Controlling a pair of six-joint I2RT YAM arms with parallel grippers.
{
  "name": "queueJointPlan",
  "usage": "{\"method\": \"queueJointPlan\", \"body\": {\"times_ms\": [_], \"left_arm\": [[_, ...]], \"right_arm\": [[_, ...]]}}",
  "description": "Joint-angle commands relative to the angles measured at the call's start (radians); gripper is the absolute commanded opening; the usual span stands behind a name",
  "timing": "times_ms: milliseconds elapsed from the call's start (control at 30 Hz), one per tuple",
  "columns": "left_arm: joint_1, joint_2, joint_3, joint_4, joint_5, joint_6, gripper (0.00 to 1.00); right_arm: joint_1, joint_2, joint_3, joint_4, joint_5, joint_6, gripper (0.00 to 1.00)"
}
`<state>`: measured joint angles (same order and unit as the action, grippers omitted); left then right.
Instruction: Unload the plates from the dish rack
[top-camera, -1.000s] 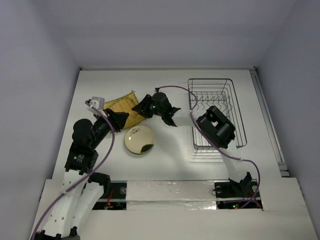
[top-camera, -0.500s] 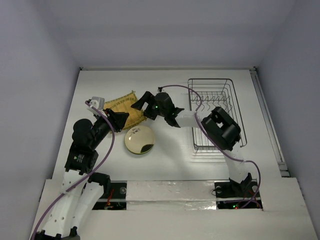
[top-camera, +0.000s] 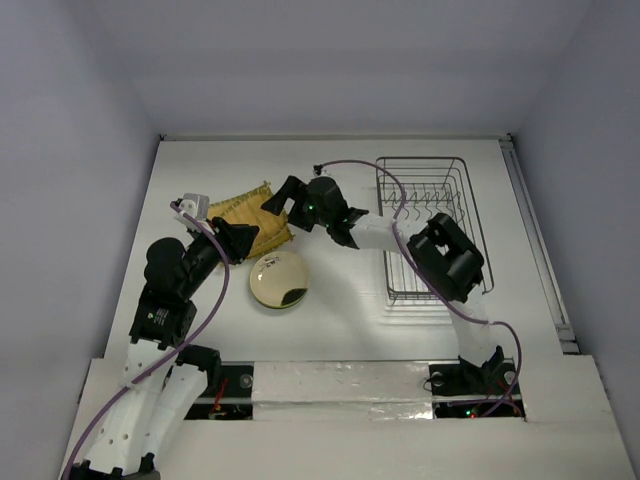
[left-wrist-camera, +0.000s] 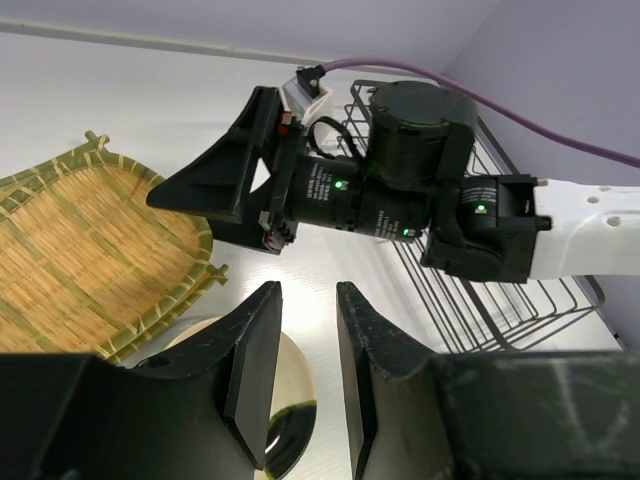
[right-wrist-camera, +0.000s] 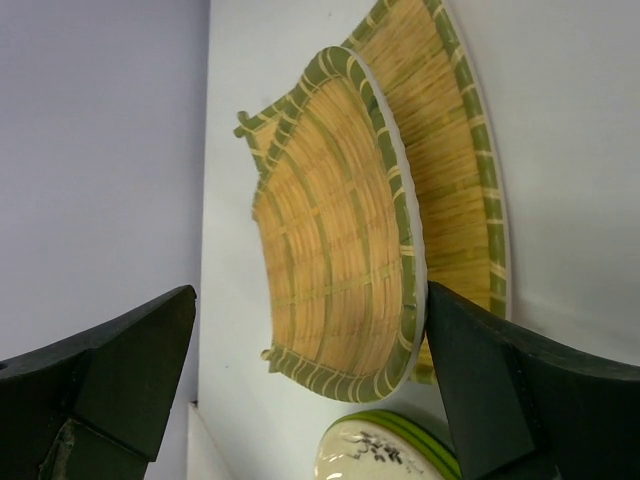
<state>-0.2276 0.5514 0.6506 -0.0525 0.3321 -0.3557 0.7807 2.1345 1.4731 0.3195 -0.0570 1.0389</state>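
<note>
Yellow woven square plates (top-camera: 248, 213) lie in a pile on the tabletop (top-camera: 340, 330), left of the middle and toward the far edge. The right pincer (top-camera: 280, 205) is open wide, with the top plate (right-wrist-camera: 335, 230) between its fingers. A round cream plate (top-camera: 279, 279) with a dark patch lies just beside the pile, nearer the front edge. The left pincer (left-wrist-camera: 305, 375) hangs over it, with only a small gap between its fingers and nothing in it. The dark wire dish rack (top-camera: 445, 195) sits by the right edge.

A white table (top-camera: 340, 330) sits boxed in by plain pale grey-lavender walls (top-camera: 330, 60), evenly lit.
</note>
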Motion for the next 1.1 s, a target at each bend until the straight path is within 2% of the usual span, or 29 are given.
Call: {"method": "queueJointPlan", "body": {"times_ms": [0,267,333,433,467,567,867,933,967,1033,1067], "left_arm": [[-0.001,-0.015,0.035,0.034,0.005,0.006,0.26],[-0.001,-0.016,0.035,0.034,0.010,0.006,0.27],[-0.001,-0.016,0.035,0.036,0.012,0.007,0.28],[-0.001,-0.016,0.035,0.036,0.012,0.008,0.30],[-0.001,-0.016,0.035,0.036,0.012,0.008,0.32],[-0.001,-0.016,0.035,0.036,0.012,0.006,0.36],[-0.001,-0.016,0.035,0.034,0.010,0.008,0.44],[-0.001,-0.018,0.040,0.034,0.012,0.012,0.44],[-0.001,-0.016,0.040,0.036,0.013,0.014,0.45],[-0.001,-0.021,0.040,0.040,0.021,0.014,0.46],[-0.001,-0.024,0.041,0.043,0.024,0.015,0.47]], "right_arm": [[0.009,0.041,0.068,-0.014,-0.021,-0.036,1.00],[0.009,0.077,0.156,-0.187,0.029,-0.105,1.00],[0.009,0.061,0.136,-0.185,0.049,-0.106,1.00],[0.009,-0.004,0.092,-0.200,0.158,-0.121,1.00],[0.009,-0.024,0.076,-0.195,0.225,-0.125,1.00],[0.009,-0.128,-0.035,-0.091,0.282,-0.126,1.00],[0.009,-0.292,-0.082,-0.037,0.278,-0.217,1.00],[0.009,-0.343,-0.134,-0.011,0.290,-0.253,0.96],[0.009,-0.404,-0.151,-0.005,0.308,-0.267,0.77],[0.009,-0.470,-0.210,-0.003,0.331,-0.304,0.54],[0.009,-0.505,-0.232,-0.002,0.357,-0.315,0.24]]}}
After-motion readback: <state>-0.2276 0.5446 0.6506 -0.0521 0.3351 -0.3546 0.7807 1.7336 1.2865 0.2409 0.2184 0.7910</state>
